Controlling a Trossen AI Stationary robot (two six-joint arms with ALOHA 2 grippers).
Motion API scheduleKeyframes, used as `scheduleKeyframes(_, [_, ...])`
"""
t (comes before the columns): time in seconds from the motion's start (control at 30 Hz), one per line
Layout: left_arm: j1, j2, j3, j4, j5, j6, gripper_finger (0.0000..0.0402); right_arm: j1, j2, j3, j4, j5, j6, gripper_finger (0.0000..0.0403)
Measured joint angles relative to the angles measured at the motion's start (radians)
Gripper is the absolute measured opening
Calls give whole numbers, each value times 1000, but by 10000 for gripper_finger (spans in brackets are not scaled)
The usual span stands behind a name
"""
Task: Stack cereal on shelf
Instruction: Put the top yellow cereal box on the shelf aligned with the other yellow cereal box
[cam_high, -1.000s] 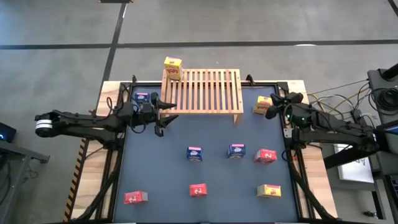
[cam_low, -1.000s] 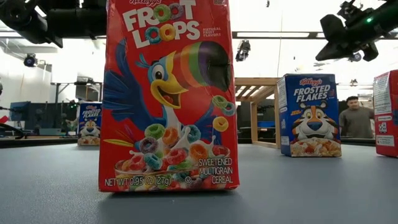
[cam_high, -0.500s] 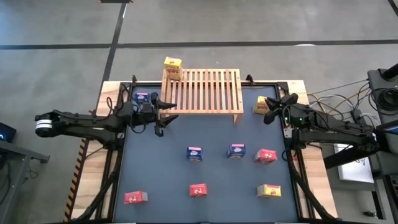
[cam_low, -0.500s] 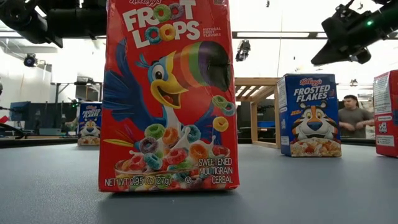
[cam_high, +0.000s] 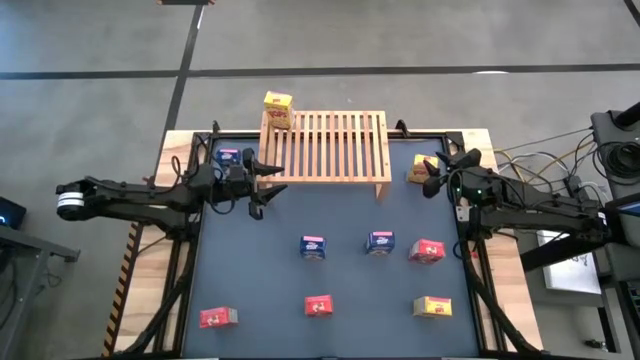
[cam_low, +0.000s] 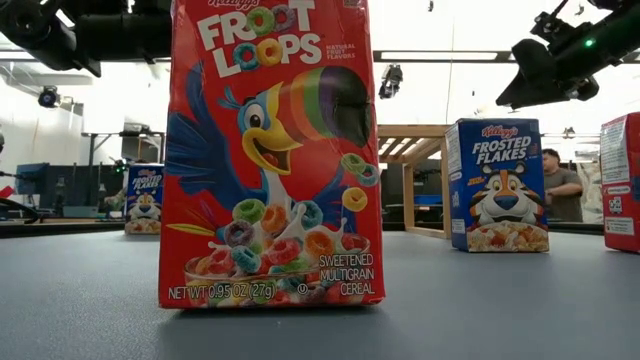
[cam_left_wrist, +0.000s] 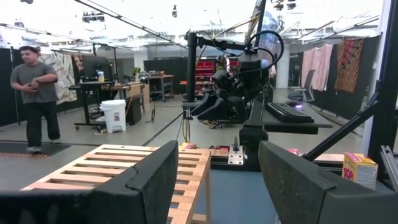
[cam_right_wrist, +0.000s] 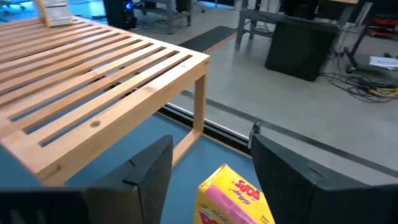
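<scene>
The wooden slatted shelf (cam_high: 325, 147) stands at the table's far side, with one yellow cereal box (cam_high: 277, 110) on its far left corner. Another yellow box (cam_high: 420, 167) stands on the table right of the shelf. My right gripper (cam_high: 433, 176) hovers open just above and to the right of that box (cam_right_wrist: 231, 198), one finger to each side, touching nothing. My left gripper (cam_high: 266, 180) waits open beside the shelf's left end, near a blue box (cam_high: 228, 158). Several more boxes stand across the mat: blue (cam_high: 313, 246), blue (cam_high: 380, 242), red (cam_high: 427, 251).
A near row holds a red box (cam_high: 218, 317), a red box (cam_high: 318, 306) and a yellow box (cam_high: 432, 306). The red box (cam_low: 272, 150) fills the low view. A person (cam_left_wrist: 34, 93) walks in the room beyond. The mat between the rows is bare.
My right gripper has opened from shut and rolled a little while staying over the yellow box right of the shelf. No box has moved.
</scene>
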Motion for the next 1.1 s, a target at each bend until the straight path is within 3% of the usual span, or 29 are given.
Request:
scheduleKeyframes(0.3, [0,0,0,-2,0,0,207,0,0,-9,-2,33,45,316])
scheduleKeyframes(0.43, [0,0,0,-3,0,0,207,0,0,-9,1,30,47,342])
scheduleKeyframes(0.63, [0,0,0,-4,0,0,207,0,-1,-8,5,-27,256,350])
scheduleKeyframes(0.83, [0,0,0,-4,0,0,207,-1,7,65,-37,-30,200,350])
scheduleKeyframes(1.1, [0,-61,1,-55,0,-9,207,-11,118,237,-235,-23,182,350])
